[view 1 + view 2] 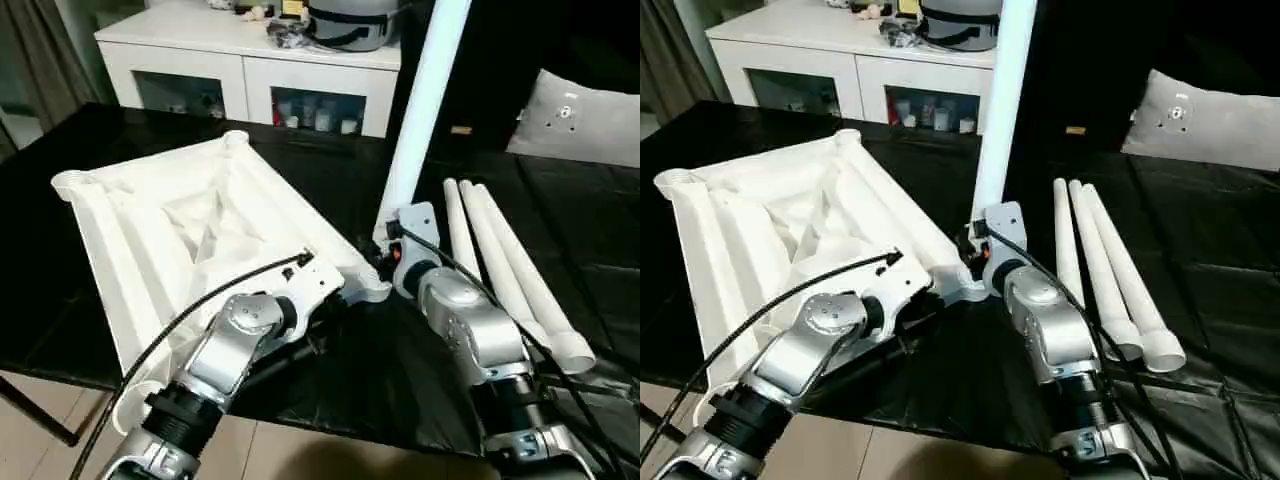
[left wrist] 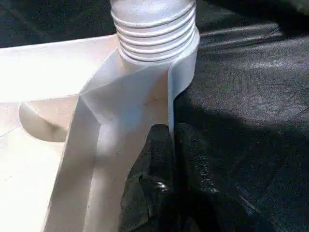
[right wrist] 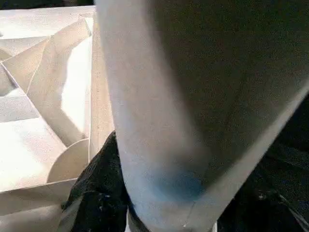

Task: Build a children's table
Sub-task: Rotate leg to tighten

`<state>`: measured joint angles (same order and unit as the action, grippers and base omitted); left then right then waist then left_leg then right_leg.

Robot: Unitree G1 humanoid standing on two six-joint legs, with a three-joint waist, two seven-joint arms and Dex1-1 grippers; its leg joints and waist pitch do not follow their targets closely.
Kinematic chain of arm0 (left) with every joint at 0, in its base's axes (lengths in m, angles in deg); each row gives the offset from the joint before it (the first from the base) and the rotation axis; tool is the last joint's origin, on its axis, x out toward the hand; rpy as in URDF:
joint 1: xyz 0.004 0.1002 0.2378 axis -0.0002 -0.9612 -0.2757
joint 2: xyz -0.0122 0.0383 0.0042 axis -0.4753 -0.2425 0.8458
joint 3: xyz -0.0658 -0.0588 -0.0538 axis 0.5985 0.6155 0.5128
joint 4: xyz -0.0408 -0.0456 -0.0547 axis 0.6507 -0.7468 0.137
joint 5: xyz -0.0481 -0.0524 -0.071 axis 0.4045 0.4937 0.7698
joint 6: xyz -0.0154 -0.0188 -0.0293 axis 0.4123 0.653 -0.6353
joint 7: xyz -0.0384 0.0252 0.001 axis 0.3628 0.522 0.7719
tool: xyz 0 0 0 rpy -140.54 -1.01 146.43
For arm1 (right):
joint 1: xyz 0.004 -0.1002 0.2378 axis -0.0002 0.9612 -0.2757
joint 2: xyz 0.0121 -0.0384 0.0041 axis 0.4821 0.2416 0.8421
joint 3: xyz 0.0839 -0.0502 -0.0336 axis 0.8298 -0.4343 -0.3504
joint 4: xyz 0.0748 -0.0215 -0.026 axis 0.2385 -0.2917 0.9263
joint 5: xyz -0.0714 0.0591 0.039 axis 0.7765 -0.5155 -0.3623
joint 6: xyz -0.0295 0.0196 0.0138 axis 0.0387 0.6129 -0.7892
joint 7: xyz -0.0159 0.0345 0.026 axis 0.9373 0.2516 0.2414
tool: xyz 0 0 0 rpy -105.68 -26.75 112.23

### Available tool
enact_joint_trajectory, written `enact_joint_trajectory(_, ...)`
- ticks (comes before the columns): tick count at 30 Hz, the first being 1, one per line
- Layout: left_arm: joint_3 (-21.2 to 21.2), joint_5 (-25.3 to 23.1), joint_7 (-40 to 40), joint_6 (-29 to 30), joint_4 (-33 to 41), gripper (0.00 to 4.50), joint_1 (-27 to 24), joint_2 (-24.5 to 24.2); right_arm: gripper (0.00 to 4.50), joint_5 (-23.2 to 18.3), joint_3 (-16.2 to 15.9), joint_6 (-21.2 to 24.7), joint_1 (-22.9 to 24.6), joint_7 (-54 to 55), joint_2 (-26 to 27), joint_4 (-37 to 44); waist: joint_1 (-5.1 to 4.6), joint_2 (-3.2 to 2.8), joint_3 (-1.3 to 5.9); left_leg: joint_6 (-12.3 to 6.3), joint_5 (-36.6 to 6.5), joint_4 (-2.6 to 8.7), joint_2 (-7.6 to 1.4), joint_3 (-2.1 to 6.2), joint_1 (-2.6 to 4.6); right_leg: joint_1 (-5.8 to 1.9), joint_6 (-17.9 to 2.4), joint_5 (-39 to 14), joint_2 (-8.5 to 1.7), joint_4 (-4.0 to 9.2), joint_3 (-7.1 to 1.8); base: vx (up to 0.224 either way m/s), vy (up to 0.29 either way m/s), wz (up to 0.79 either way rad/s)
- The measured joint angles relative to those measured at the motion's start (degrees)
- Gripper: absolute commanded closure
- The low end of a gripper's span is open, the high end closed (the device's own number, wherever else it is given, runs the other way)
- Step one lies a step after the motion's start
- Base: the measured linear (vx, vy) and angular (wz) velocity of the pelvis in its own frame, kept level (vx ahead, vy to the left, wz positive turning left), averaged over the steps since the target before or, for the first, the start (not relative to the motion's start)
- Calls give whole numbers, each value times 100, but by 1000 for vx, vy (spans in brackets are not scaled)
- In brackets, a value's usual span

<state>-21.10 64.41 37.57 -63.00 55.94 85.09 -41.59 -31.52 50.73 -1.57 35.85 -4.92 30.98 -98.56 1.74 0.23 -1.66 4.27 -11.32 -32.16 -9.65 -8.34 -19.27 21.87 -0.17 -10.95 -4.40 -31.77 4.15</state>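
The white tabletop (image 1: pixel 150 230) lies ribbed side up on the black-covered table. One long white leg (image 1: pixel 420 110) stands upright at its near right corner socket (image 1: pixel 372 290). The leg's threaded end (image 2: pixel 154 29) sits at the socket's mouth. My right gripper (image 1: pixel 385 252) is shut on the leg just above its base, and the leg (image 3: pixel 159 121) looms close in the right wrist view. My left gripper (image 2: pixel 171 140) is shut on the tabletop's rim beside that corner, its black fingers (image 2: pixel 154 179) on either side of the thin wall. Three more legs (image 1: pixel 500 260) lie side by side to the right.
A white cabinet (image 1: pixel 250 70) with glass doors stands behind the table, with clutter on top. A grey pillow (image 1: pixel 580 120) lies at the back right. The table's near edge (image 1: pixel 300 420) runs just under my forearms, with bare floor below.
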Motion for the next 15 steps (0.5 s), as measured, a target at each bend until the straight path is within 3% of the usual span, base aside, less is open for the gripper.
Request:
enact_joint_trajectory(3,-39,-38,0,-13,3,450,15,-29,262,15,0,-18,-1,0,14,-6,1,5,-2,0,0,4,0,0,7,2,0,0,0,0,1,0,0,0)
enact_joint_trajectory(4,-63,-61,0,-13,4,450,27,-39,227,15,0,-46,-3,-1,17,-13,2,7,-6,0,0,5,0,0,13,9,0,0,0,0,2,0,0,0)
enact_joint_trajectory(8,-123,-108,1,-15,-1,450,83,-72,183,7,1,-44,21,-3,33,-146,-8,-10,-29,1,-1,13,-10,11,22,2,0,0,0,51,42,0,0,0)
enact_joint_trajectory(11,-164,-107,17,-52,6,450,150,-146,165,-4,25,-112,68,-13,8,-177,-8,-42,-48,1,0,30,-21,17,-26,-14,0,0,-19,105,108,0,0,0)
enact_joint_trajectory(15,-208,-108,76,-213,-38,450,194,-246,131,-88,51,-94,296,-262,-94,38,18,-43,-50,1,0,33,-26,12,-57,7,-3,2,-19,91,105,0,0,0)
